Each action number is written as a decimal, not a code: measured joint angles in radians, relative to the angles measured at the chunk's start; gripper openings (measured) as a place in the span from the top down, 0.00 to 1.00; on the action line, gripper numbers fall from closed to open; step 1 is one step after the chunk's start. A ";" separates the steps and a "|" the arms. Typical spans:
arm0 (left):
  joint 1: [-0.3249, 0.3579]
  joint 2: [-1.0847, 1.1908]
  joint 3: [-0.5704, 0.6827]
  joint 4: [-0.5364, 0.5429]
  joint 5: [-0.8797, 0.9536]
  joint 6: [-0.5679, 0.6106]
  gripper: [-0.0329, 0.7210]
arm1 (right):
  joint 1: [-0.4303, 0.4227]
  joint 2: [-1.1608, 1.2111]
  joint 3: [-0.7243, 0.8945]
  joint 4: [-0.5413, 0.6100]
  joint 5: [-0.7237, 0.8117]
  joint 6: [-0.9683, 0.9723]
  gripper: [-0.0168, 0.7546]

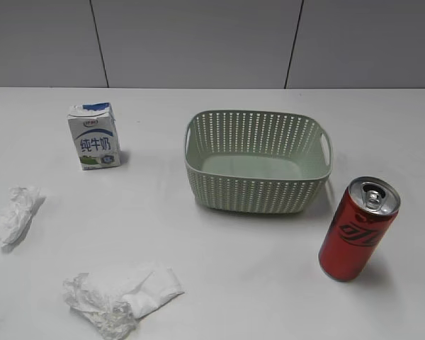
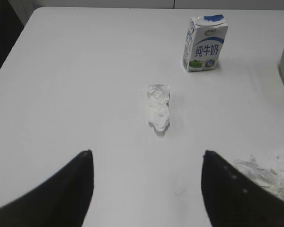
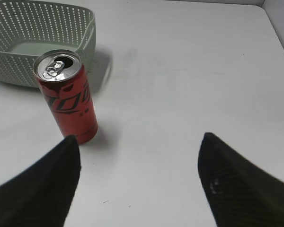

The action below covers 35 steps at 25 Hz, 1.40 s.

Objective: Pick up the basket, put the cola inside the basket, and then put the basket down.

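The pale green basket (image 1: pixel 258 161) stands empty on the white table, right of centre; it also shows at the top left of the right wrist view (image 3: pixel 42 38). The red cola can (image 1: pixel 358 228) stands upright in front of the basket's right end, apart from it. In the right wrist view the can (image 3: pixel 68 97) is just beyond my left fingertip. My right gripper (image 3: pixel 139 139) is open and empty. My left gripper (image 2: pixel 146 153) is open and empty over bare table. Neither gripper shows in the exterior view.
A white-and-blue milk carton (image 1: pixel 93 136) stands at the back left, also in the left wrist view (image 2: pixel 204 43). Crumpled white paper lies at the left edge (image 1: pixel 15 214) and front left (image 1: pixel 120 296); one wad (image 2: pixel 159 106) lies ahead of my left gripper.
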 joint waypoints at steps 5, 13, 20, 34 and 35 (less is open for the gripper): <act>0.000 0.000 0.000 0.000 0.000 0.000 0.26 | 0.000 0.000 0.000 0.000 0.000 0.000 0.22; 0.000 0.004 0.000 0.000 -0.002 0.000 0.27 | 0.000 0.000 0.000 0.000 0.000 0.000 0.22; 0.000 0.160 -0.041 0.000 -0.066 0.000 0.27 | 0.000 0.000 0.000 0.000 0.000 0.000 0.22; -0.010 0.818 -0.371 -0.202 -0.190 0.054 0.27 | 0.000 0.000 0.000 0.000 0.000 0.000 0.22; -0.010 0.861 -0.411 -0.222 -0.192 0.059 0.27 | 0.000 0.000 0.000 0.000 0.000 0.000 0.22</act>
